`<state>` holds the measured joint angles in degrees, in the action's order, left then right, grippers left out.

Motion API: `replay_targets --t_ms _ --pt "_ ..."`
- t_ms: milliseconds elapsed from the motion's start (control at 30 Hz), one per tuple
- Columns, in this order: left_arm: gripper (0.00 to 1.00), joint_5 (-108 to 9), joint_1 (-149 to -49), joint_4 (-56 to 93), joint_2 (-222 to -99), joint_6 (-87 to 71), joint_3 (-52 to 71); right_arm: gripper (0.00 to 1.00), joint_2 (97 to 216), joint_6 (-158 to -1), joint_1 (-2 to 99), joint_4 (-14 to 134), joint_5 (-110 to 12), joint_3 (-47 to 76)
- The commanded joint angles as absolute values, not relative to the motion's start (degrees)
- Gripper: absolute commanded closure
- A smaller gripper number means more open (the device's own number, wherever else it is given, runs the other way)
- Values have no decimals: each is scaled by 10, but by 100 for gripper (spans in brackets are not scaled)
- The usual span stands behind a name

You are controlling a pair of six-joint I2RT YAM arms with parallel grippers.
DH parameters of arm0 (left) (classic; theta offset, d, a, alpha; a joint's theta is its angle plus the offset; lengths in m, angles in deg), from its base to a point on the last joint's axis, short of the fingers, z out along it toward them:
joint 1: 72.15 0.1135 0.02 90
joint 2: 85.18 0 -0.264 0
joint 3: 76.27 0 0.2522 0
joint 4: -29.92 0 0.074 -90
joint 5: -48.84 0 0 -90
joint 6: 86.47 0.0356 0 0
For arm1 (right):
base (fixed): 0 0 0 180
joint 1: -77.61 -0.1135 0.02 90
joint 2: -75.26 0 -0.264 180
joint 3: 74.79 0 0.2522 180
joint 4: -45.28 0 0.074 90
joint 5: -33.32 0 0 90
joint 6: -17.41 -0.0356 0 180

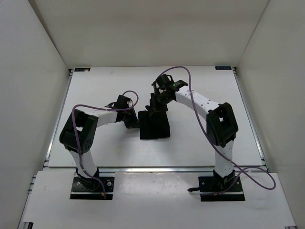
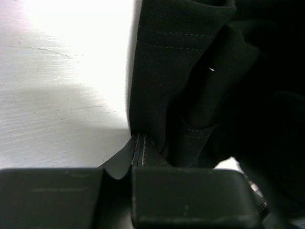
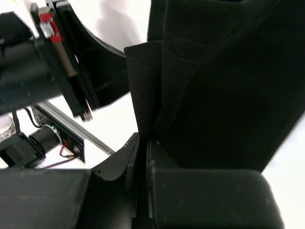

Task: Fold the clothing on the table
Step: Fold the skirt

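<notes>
The left gripper (image 2: 132, 164) is pressed together on a stitched hem of the clothing (image 1: 155, 126), at the garment's left edge. The right gripper (image 3: 143, 157) is likewise pinched on a fold of black fabric at the garment's far edge. The clothing is gathered into a narrow dark block between the 2 arms, near the middle of the table (image 1: 200, 143), and its far part appears raised toward the right gripper. The step in hand is judged to be a fold carried by both pinches. It would be done well if the 2 held edges were lifted together, kept level and taut, drawn over the rest of the garment and laid down with hems aligned before either pinch is released, since slack cloth would be expected to sag and crease. No brand or writing can be read on the clothing. The 2 small black tags (image 1: 223, 67) beyond the garment, at the table's far corners, are too small to be read.
</notes>
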<state>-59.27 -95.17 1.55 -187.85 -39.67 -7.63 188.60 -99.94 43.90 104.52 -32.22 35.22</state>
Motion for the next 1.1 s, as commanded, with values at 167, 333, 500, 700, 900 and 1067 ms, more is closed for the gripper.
replay_targets --t_ms 167,333,500,700,900,1067 --pt "100 -595 -936 27 -1879 -385 -104 99 1950 -1048 401 1025 -336 426" --pt "99 -615 -923 31 -1871 -385 -110 99 1979 -1041 385 1044 -341 443" --pt "82 -658 -892 43 -1834 -403 -130 83 1987 -1034 364 1046 -345 435" --pt "52 -681 -865 52 -1774 -431 -150 50 1968 -1031 360 1025 -333 460" --pt "39 -693 -848 49 -1730 -450 -157 38 1896 -1038 367 1005 -353 427" --pt "39 -652 -839 10 -1682 -454 -171 78 1798 -1078 391 903 -321 261"
